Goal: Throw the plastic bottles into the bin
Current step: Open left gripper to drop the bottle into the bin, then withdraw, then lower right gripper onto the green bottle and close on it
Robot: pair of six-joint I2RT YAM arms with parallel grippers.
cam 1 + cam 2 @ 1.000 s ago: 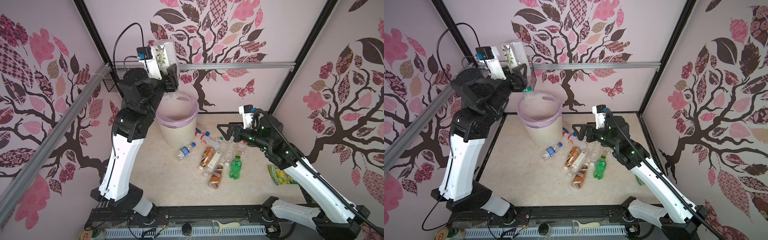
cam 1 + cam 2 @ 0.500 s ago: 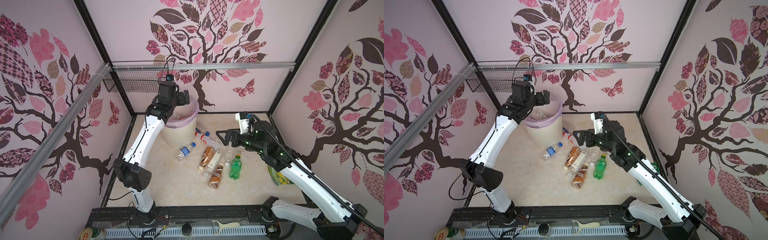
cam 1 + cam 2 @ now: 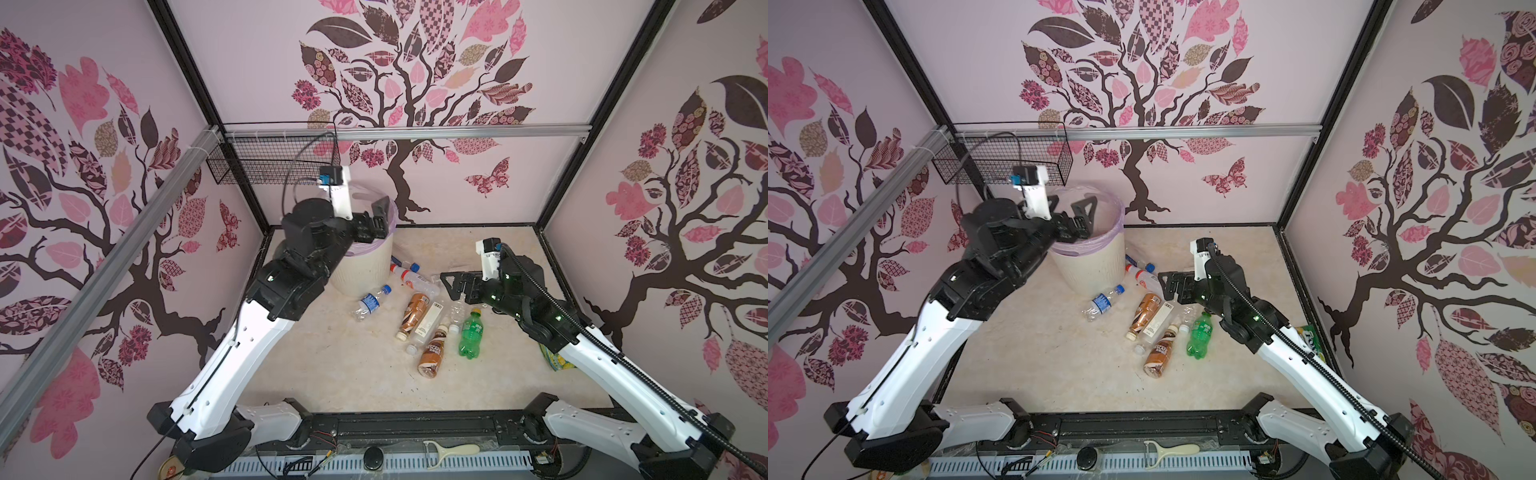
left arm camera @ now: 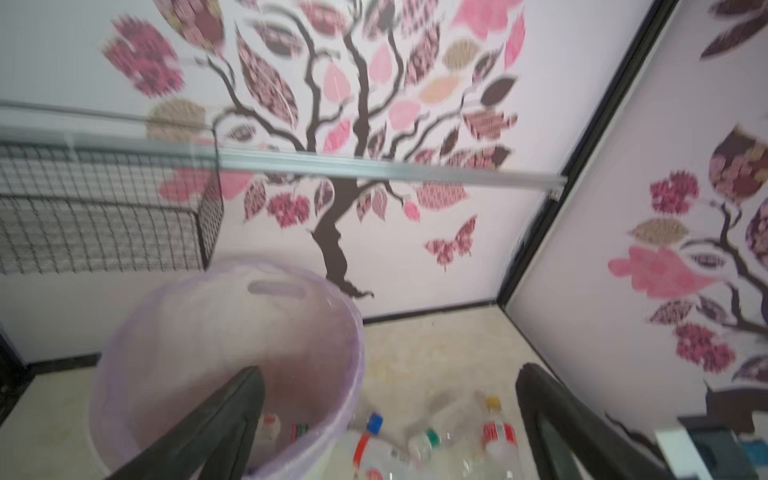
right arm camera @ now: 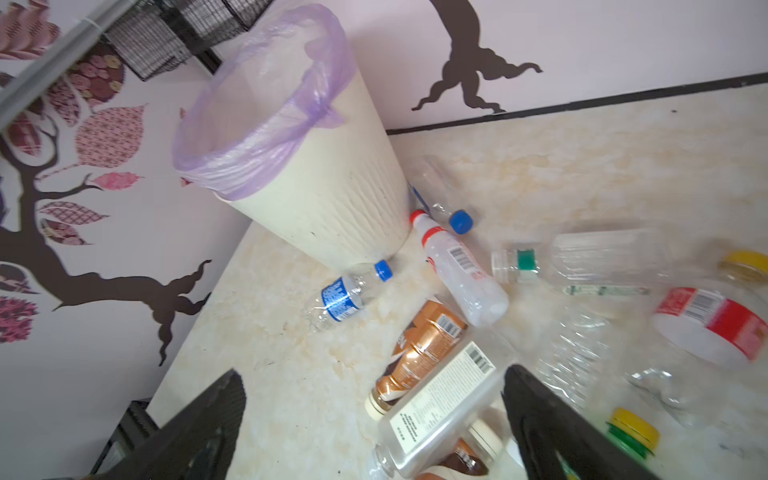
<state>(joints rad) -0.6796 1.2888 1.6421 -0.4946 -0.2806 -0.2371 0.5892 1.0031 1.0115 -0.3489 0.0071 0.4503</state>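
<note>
Left pincer (image 3: 1069, 208) gaping empty above the bin (image 3: 365, 274), right pincer (image 3: 446, 286) spread wide over plastic bottles (image 3: 432, 320) on desk (image 3: 332, 365)

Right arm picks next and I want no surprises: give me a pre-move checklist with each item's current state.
1. Right gripper open and empty: ok.
2. Left gripper open and empty, by the mouth of the bin: ok.
3. Bin upright, liner folded over its rim: ok.
4. Green bottle and others lie loose on the floor near the right gripper: ok.
5. Grippers well apart, neither crossing the middle: ok.
6. Room left in the bin: ok.
</note>
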